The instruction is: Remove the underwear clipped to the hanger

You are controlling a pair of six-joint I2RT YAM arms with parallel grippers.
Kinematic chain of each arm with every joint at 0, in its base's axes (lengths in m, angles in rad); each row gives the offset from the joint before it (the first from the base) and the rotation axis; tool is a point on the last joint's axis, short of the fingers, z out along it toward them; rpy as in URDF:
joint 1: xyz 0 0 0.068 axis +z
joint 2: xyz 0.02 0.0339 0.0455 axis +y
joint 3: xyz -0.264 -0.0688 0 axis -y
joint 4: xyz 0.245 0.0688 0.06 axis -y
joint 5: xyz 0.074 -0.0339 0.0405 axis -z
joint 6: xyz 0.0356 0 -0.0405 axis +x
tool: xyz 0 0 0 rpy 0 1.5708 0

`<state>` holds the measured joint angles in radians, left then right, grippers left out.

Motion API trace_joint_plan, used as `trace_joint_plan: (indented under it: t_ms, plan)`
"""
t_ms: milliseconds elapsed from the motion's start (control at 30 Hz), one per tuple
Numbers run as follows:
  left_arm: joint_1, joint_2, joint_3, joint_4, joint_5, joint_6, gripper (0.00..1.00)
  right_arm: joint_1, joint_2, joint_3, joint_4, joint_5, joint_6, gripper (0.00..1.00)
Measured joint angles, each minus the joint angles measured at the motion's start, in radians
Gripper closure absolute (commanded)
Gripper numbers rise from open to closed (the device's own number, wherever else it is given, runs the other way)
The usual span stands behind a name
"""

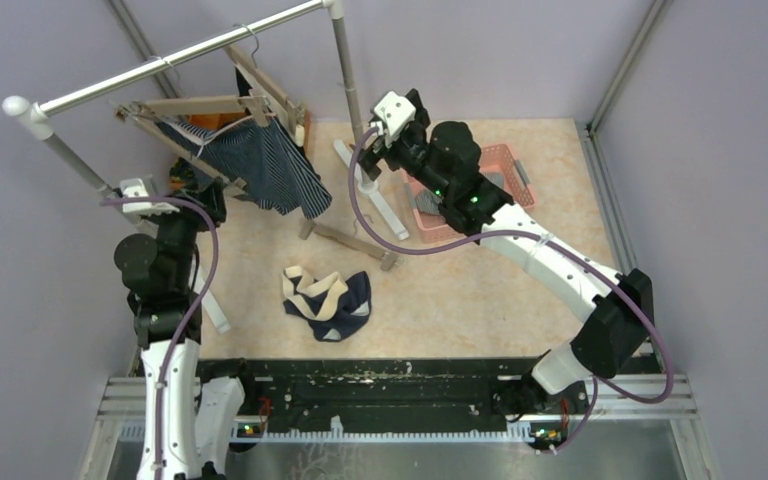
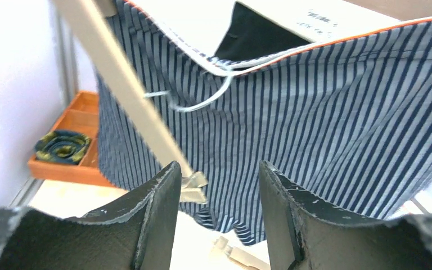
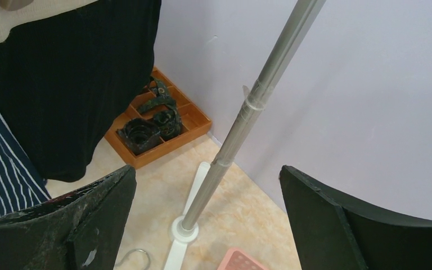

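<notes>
Overhead, at the rack: striped boxers [image 1: 270,170] hang clipped to the wooden hanger [image 1: 210,105] under the rail [image 1: 180,60]. A loose pair [image 1: 328,300] lies on the table [image 1: 520,300], already off the hanger.
Overhead, arms: left gripper [image 1: 212,200] is raised beside the boxers and right gripper [image 1: 378,140] sits by the rack post [image 1: 345,70], so each seems set to reach one side of the hanger.
Overhead, pink basket [image 1: 505,160]: something grey lies inside, mostly hidden by the right arm.
Left wrist, gripper: the jaws are spread and hold nothing. A hanger bar's clip [image 2: 194,185] lies just off one finger and is likely the next one to work.
Left wrist, orange tray [image 2: 70,163]: it holds one rolled sock [image 2: 62,145].
Right wrist, gripper: the jaws are wide and empty. Black underwear [image 3: 73,84] hangs at left.
Right wrist, tray: dark rolled socks sit in separate compartments.
</notes>
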<state>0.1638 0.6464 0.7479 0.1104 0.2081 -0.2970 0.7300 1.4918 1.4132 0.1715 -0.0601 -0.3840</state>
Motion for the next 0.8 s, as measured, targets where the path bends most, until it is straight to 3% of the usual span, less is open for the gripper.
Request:
trace_joint_plan:
  t_ms: [167,333,567,800]
  plan:
    - [-0.002,0.002,-0.068,0.018,-0.137,-0.013,0.41,0.0,-0.004,-0.012,-0.002,-0.005,0.003,0.01]
    - [-0.034,0.114,-0.104,0.044,-0.243,-0.025,0.39,0.0,-0.004,-0.012,-0.009,-0.006,0.002,0.01]
    - [-0.143,0.26,-0.107,0.167,-0.288,-0.016,0.31,0.0,-0.004,-0.012,-0.034,-0.006,-0.008,0.01]
    - [-0.171,0.296,-0.107,0.257,-0.329,-0.015,0.3,0.0,-0.004,-0.012,-0.047,-0.006,-0.02,0.01]
